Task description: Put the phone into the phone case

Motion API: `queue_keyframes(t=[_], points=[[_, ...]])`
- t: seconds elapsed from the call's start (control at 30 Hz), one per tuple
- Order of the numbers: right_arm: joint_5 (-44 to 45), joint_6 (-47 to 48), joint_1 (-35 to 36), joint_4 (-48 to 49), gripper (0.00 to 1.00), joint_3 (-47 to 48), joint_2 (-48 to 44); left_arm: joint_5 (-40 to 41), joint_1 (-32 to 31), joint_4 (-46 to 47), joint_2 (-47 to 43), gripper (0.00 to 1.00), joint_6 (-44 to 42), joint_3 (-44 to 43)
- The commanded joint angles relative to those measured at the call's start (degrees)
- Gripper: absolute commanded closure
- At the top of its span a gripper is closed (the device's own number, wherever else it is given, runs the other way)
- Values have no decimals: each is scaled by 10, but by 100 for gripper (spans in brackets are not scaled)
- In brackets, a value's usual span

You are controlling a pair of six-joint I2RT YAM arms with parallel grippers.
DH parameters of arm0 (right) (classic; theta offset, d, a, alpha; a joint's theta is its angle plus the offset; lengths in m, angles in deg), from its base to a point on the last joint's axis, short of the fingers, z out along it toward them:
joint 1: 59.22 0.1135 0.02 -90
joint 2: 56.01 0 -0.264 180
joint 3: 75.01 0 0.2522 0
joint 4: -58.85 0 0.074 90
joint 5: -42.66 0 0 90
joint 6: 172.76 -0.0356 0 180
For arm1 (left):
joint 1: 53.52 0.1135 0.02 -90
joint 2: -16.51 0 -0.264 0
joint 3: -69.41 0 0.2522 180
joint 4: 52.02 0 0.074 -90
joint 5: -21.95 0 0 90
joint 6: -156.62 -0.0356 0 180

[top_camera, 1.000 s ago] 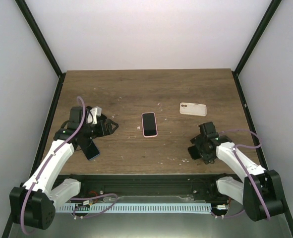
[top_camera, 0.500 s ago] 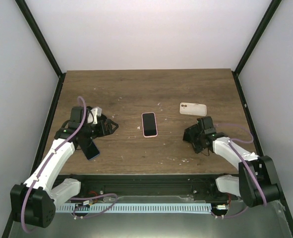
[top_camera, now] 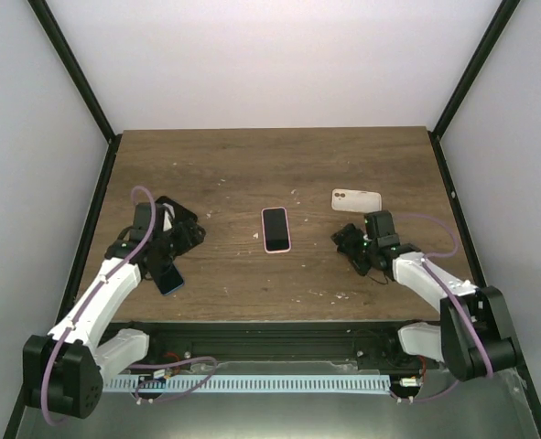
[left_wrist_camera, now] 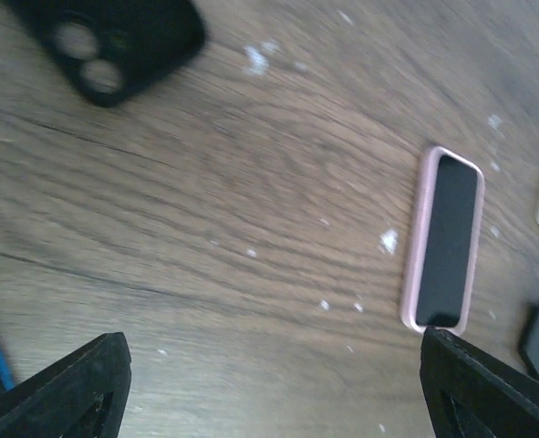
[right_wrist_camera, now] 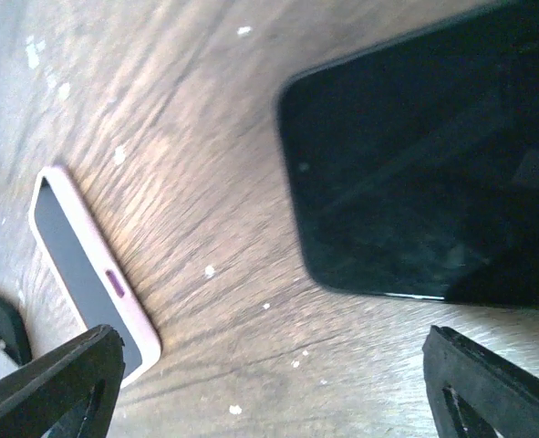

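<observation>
Two claws stand released and hold nothing: the left claw (left_wrist_camera: 283, 383) hangs with its fingers spread wide over bare wood, and the right claw (right_wrist_camera: 274, 383) is parted the same way above the surface (top_camera: 252, 165); just ahead of the right one lies the black phone (right_wrist_camera: 415, 155), a flat glossy slab with rounded corners, screen up; I take this to be the phone to fetch, and the step in hand to be the approach; done well, the right claw comes down square across the narrow width, fingers on the long edges, since glass this smooth, lying flush on wood, offers no lip and may skid if nudged from one side; further out sits the pink-rimmed case (top_camera: 275, 229), matte and soft-looking, dark within; whether it is already filled I cannot tell; beyond lie a white case (top_camera: 356, 199) with camera holes, a black case (left_wrist_camera: 114, 46) and a blue-edged phone (top_camera: 167, 279); the wood is grained and pale-flecked.
</observation>
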Motion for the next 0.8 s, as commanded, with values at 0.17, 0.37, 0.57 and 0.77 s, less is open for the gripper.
queue_keyframes(t=[0.17, 0.37, 0.57, 0.77], points=[[-39, 293, -4, -48, 14, 62, -43, 130, 50, 14, 73, 22, 150, -41], [50, 490, -4, -83, 17, 157, -2, 41, 50, 72, 102, 18, 132, -40], [142, 624, -5, -46, 23, 204, 73, -25, 50, 74, 102, 15, 78, -22], [177, 735, -6, -114, 58, 330, 219, -60, 50, 46, 76, 15, 44, -18]])
